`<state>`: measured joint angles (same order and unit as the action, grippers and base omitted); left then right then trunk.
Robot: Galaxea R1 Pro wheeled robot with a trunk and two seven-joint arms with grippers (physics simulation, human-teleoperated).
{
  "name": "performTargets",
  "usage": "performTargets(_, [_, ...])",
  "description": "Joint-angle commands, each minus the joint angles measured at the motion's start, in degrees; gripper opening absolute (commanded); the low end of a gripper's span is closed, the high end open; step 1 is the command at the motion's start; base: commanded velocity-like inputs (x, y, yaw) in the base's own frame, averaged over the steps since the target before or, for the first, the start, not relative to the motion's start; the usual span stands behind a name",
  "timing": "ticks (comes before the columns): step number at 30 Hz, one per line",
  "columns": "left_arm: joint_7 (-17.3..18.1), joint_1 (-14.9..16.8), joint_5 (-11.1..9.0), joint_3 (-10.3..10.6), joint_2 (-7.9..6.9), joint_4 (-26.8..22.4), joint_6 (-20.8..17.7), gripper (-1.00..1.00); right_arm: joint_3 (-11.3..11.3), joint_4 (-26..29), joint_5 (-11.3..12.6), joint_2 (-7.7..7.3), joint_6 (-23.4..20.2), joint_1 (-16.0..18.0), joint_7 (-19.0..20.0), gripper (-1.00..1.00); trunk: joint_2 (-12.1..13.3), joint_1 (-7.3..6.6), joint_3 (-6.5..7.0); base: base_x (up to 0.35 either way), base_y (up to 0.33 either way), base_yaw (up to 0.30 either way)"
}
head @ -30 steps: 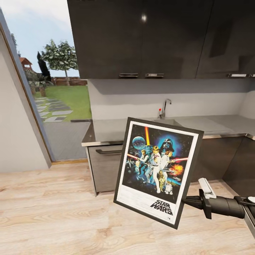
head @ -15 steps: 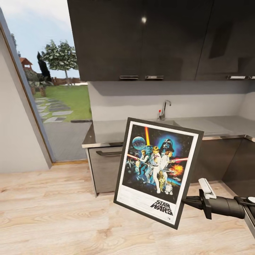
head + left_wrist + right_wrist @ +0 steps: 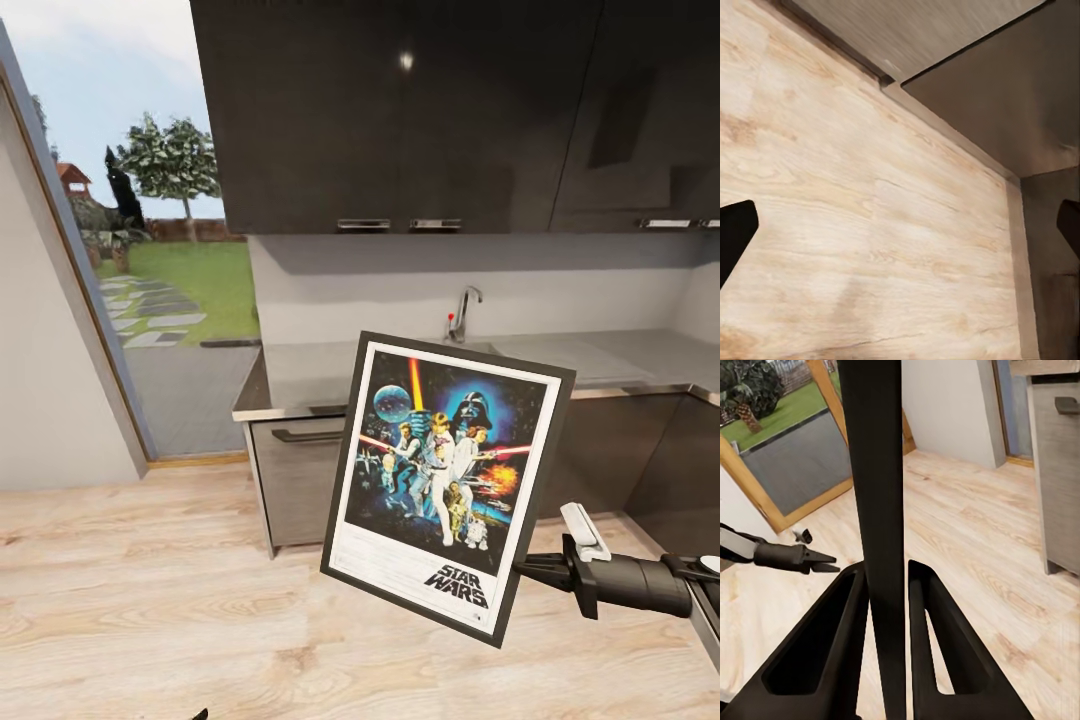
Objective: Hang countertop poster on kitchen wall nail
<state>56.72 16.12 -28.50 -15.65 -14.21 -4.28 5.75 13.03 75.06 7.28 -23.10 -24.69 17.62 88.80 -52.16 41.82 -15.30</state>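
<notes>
Our right gripper (image 3: 520, 568) pinches the poster (image 3: 447, 483) by the lower right edge of its black frame, and in the right wrist view the two fingers (image 3: 855, 607) press against the frame's thin edge (image 3: 877, 510). The poster hangs tilted in the air over the wood floor (image 3: 150, 600), well clear of the kitchen countertop (image 3: 620, 352) beyond it. Our left gripper (image 3: 900, 225) is spread wide, pointing down at the floor, holding nothing. We judge this the carrying stage: we should keep the pinch firm (an edge hold lets a frame swing) and turn slowly toward bare wall (image 3: 60, 400), since we cannot make out any nail yet.
</notes>
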Motion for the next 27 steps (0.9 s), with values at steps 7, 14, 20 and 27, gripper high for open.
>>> performTargets(7, [-5.2, 0.05, 0.42, -0.52, 0.28, -1.22, -1.45, 1.0, -0.02, 0.0, 0.11, -0.01, -0.8, 0.04, 0.28, -1.0, 2.77, -1.54, 1.19, 0.0, 0.0, 0.0])
performTargets(14, [-5.79, 0.05, 0.53, -0.51, 0.33, -1.41, -1.69, 1.0, -0.02, 0.0, 0.03, -0.01, -0.8, 0.04, 0.28, -1.0, 5.58, -3.08, 2.44, 0.0, 0.0, 0.0])
performTargets(20, [-5.83, 0.05, 0.54, -0.55, 0.33, -1.43, -1.71, 1.0, -0.02, 0.0, 0.02, -0.01, -0.8, 0.04, 0.25, -1.0, 7.98, -4.39, 3.52, 0.0, 0.0, 0.0])
performTargets(27, [-5.83, 0.05, 0.55, -0.55, 0.33, -1.43, -1.69, 1.0, -0.02, 0.0, 0.02, -0.01, -0.8, 0.04, 0.24, -1.0, 10.79, -5.93, 4.78, 0.0, 0.0, 0.0])
